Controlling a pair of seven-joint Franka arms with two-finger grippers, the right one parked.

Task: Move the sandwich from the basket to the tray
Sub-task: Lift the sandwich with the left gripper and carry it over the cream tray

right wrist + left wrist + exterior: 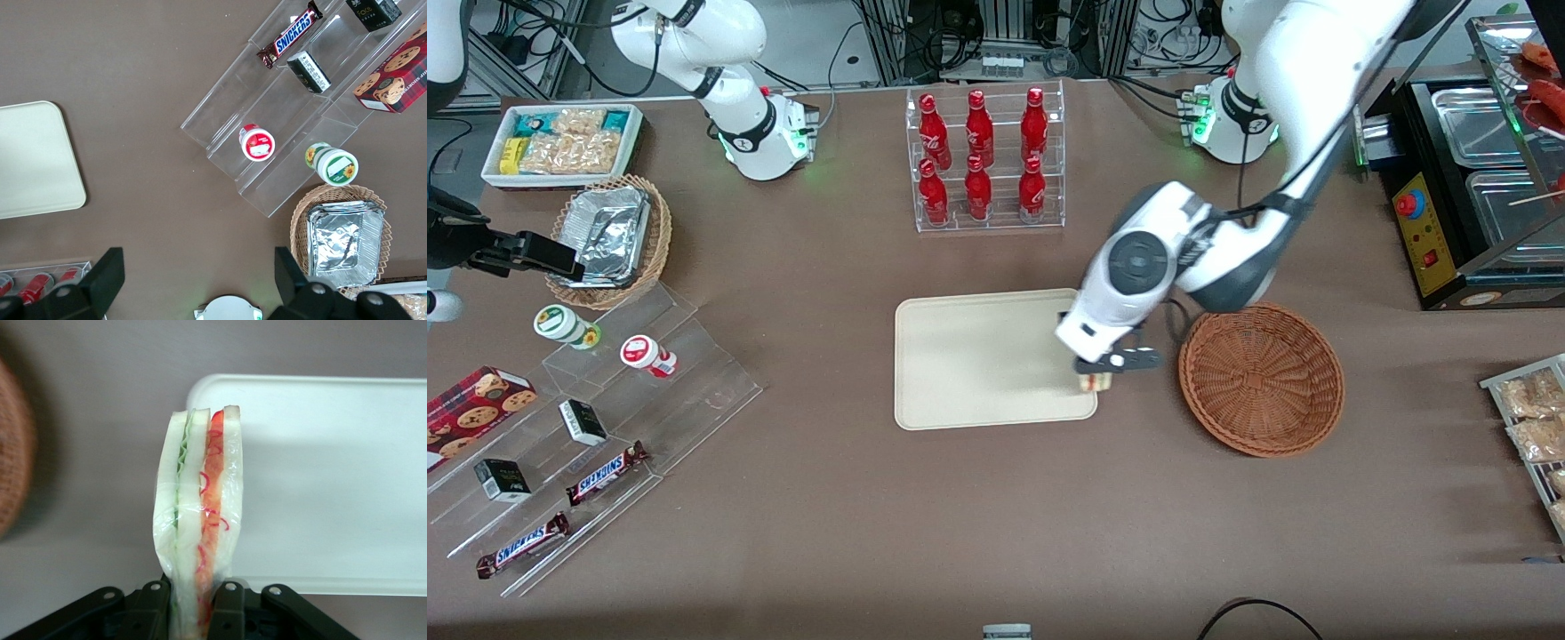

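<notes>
Brown tabletop lies under the claw (1096, 372) gripping the sandwich (199, 520), seemingly above the tray (978, 364) corner.

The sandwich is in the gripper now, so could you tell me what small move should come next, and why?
Probably shift a little farther over the tray, then lower: the gripper holds the sandwich only at the tray's corner nearest the empty basket.
</notes>
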